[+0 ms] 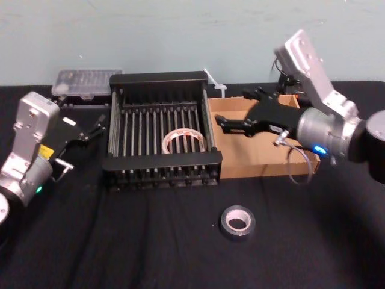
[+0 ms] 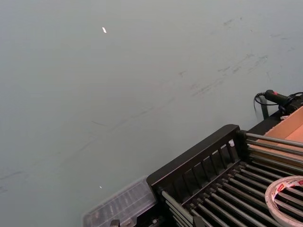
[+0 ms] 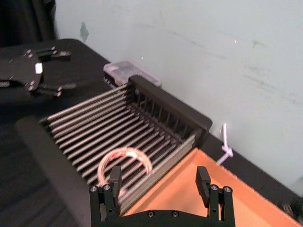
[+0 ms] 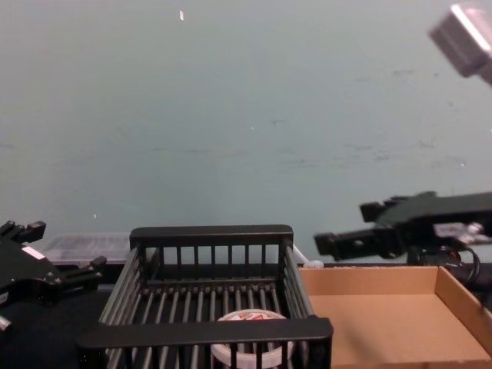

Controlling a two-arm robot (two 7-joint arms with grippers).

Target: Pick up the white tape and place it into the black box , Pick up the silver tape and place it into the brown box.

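- On the black counter (image 1: 138, 241), the black box (image 1: 162, 161) sits at centre w/ the brown box (image 1: 246, 153) touching its right side
- White tape (image 1: 184, 142) lies flat on the slatted bottom of the black box, right of centre and toward the near rim; red print shows on its top face in the chest view (image 4: 252, 346)
- Silver tape (image 1: 237, 222) lies flat on the bare counter in front of both boxes, approx. below the seam between them, apart from both
- Right tool (image 1: 230, 108) hovers over the left part of the brown box, pointing toward the black box; fingers spread wide, nothing between them
- Right wrist view shows the same: right tool (image 3: 158, 179) gaping over the cardboard, white tape (image 3: 124, 163) just past the crate wall
- Left tool (image 1: 96, 127) is off to the left of the black box, above the counter; fingers spread, holding nothing
- Clear plastic case (image 1: 84, 81) sits behind the crate's left corner, by the wall
- White zip tie (image 1: 216, 84) lies behind the boxes, near the crate's back right corner
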